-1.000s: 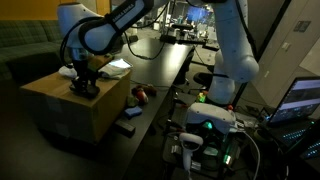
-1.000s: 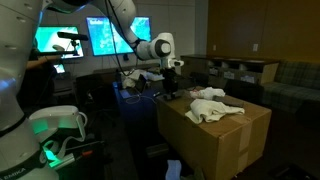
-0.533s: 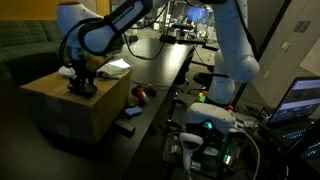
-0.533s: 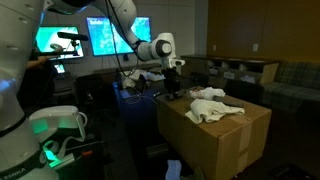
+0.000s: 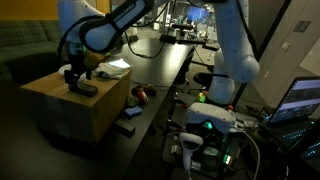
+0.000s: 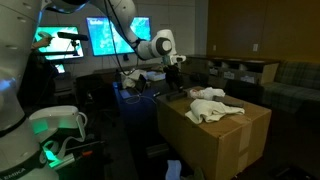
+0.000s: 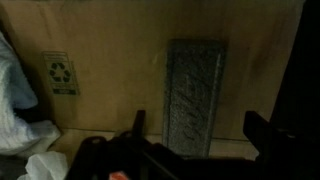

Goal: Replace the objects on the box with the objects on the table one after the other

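The tan box (image 5: 60,108) (image 6: 225,140) fills the wrist view as a brown surface (image 7: 110,40). A dark grey rectangular block (image 7: 195,95) lies flat on its top near one edge, also seen in an exterior view (image 5: 86,89). My gripper (image 7: 200,130) (image 5: 78,74) (image 6: 177,68) hovers just above the block, open, its fingers (image 7: 262,128) spread wider than the block and not touching it. A crumpled white cloth (image 6: 212,105) (image 7: 14,85) lies on the box beside it. The long black table (image 5: 165,55) runs past the box.
A red object (image 5: 141,96) and a blue item (image 5: 132,113) lie on the table beside the box. More clutter (image 5: 178,35) sits at the table's far end. My own white robot arm (image 5: 232,50) stands nearby. Lit screens (image 6: 105,35) glow behind.
The gripper has opened wide and risen a little off the dark block, which stays lying on the box top.
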Tool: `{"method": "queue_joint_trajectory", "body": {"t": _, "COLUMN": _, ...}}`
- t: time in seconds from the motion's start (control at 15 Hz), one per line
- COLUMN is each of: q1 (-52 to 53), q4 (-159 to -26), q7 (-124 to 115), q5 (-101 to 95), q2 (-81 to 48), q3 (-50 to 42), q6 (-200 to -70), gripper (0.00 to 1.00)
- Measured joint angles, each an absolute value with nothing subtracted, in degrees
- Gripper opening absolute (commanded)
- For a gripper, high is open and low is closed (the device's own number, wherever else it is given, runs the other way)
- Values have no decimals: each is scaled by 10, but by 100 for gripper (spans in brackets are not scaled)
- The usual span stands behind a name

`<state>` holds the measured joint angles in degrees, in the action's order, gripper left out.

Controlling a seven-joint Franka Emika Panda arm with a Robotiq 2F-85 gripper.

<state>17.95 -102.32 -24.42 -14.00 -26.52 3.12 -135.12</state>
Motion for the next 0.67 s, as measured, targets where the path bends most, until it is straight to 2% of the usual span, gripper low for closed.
{"method": "queue_joint_trajectory", "body": {"t": 0.27, "q1": 179, "q4": -1053, "q7": -250, "q5": -140, "q2": -208, "q3": 32, "q6": -1345, "gripper": 100}}
{"method": "queue_joint_trajectory", "body": {"t": 0.67, "q1": 169, "q4": -1170, "q7": -266, "q5": -112, "q2": -50, "q3": 41, "q6": -1313, "gripper": 100}}
